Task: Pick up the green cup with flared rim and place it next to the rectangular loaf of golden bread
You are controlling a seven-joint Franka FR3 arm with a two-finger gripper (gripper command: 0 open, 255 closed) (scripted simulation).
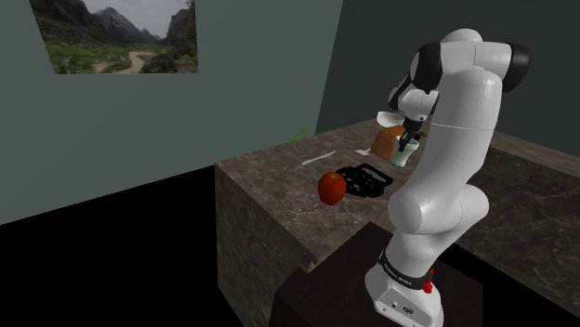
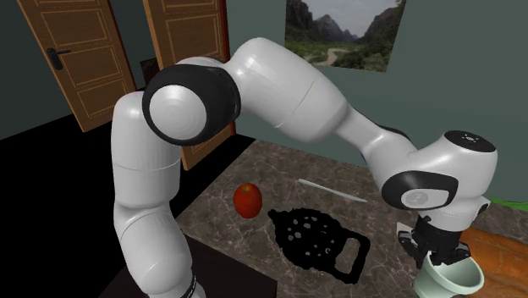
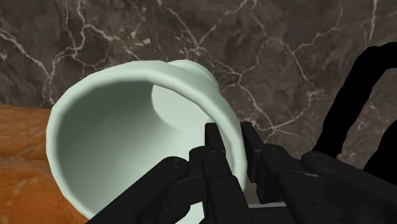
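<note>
- The gripper (image 3: pixel 230 143) holds the green cup (image 3: pixel 127 121). One black finger (image 3: pixel 213 153) is inside the cup and the other is outside, so they pinch the cup's thin wall between them.
- The step in hand looks like the carry: the cup is being brought to the bread (image 3: pixel 25 159). This step looks almost done, because the cup is already just beside the loaf.
- In the second exterior view the cup (image 2: pixel 448 275) hangs under the gripper (image 2: pixel 440 250), with the orange-brown bread (image 2: pixel 508 254) close on that view's right.
- The cup is roughly upright, so its open mouth faces the wrist camera. Whether its foot touches the counter (image 1: pixel 270 176) cannot be told.
- The next move probably calls for three things. The cup should be kept so its foot points down, lowered gently onto the dark stone counter by the loaf, and then let go as the fingers spread apart.
- The robot should take care not to bump the bread, because it is so near.
- The cup is a very pale green, nearly white. It has a wide rim that opens out like a bell and a small round bottom. It is smooth inside and has nothing in it.
- A red round fruit (image 2: pixel 247 200), a flat black thing with holes (image 2: pixel 317 241) and a thin white stick (image 2: pixel 332 190) lie farther off on the counter, away from the spot by the bread.
</note>
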